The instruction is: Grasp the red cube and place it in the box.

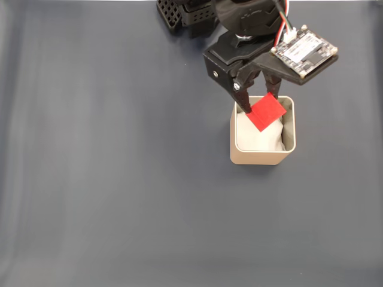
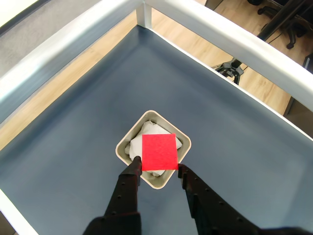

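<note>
You are working in what looks like an office or lab room set up for robot trials. The dark slate-blue matte tabletop (image 2: 73, 161) is fenced by a white metal rail frame (image 2: 220, 29), more like a test bench than household furniture. Beyond the rail, the wrist view shows you a light wooden plank floor (image 2: 195, 41), the black wheeled bases of office chairs (image 2: 281, 19) at the top right, and a black tripod-like stand (image 2: 230, 68) on the floor. In the fixed view, a bare white circuit board with coloured wires (image 1: 305, 51) rides on the black arm.
</note>
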Controlling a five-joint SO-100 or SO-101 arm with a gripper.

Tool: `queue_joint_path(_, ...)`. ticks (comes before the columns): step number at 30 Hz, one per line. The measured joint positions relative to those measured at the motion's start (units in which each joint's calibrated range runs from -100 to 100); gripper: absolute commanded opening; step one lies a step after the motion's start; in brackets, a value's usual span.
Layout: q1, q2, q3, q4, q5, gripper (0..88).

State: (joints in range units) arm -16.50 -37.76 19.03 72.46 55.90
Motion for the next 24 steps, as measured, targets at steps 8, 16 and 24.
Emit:
queue_joint_path(8,0.15,0.0,0.0,-1.95,-3.42,34.7)
queue_joint_path(16,0.15,0.0,0.0,-1.95,-4.05,39.9)
queue_joint_path(24,0.15,0.0,0.0,-1.95,-4.25,41.1)
